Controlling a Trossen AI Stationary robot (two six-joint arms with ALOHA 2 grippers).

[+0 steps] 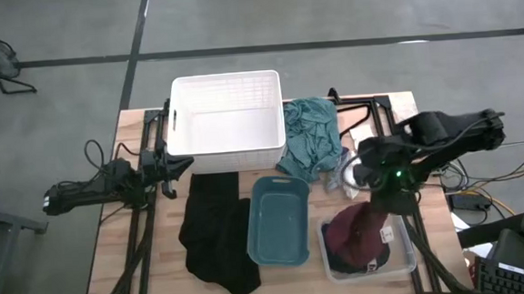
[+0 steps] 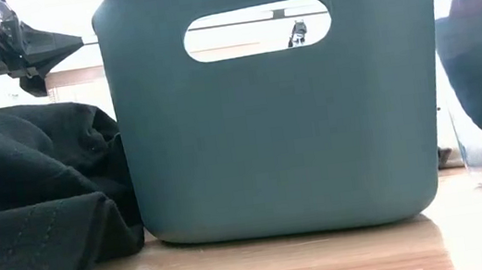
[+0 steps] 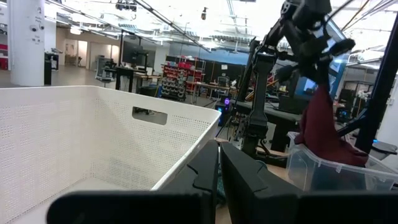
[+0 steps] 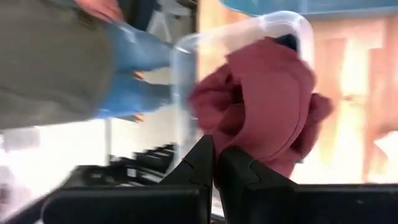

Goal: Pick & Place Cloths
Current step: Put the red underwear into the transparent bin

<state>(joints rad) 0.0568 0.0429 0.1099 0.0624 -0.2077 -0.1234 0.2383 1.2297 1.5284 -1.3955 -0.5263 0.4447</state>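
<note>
My right gripper [image 1: 372, 198] is shut on the maroon cloth [image 1: 357, 237] above the clear bin [image 1: 328, 261] at the table's near right. A dark navy cloth [image 1: 383, 265] lies under it in that bin. The teal cloth [image 1: 311, 137] lies beside the white basket [image 1: 229, 122], partly against its right wall. The black cloth [image 1: 214, 232] is spread on the table left of the teal bin [image 1: 280, 221]. A small pale cloth [image 1: 346, 174] lies near the right gripper. My left gripper [image 1: 174, 167] is shut at the basket's near left corner, touching nothing that I can see. My right gripper pinches a bunched fold at the maroon cloth's top [image 4: 261, 155] between its two fingers, coming from above. The cloth hangs below the fingers as a drawn-up cone [image 3: 320, 127], and its lower part [image 1: 350, 246] still rests in the clear bin.
A thin black wire hanger [image 1: 360, 106] lies at the far right of the table behind the teal cloth. The teal bin stands between the black cloth and the clear bin. A person in jeans [image 4: 124, 68] stands beyond the table's edge. Cables and a laptop sit off the right side.
</note>
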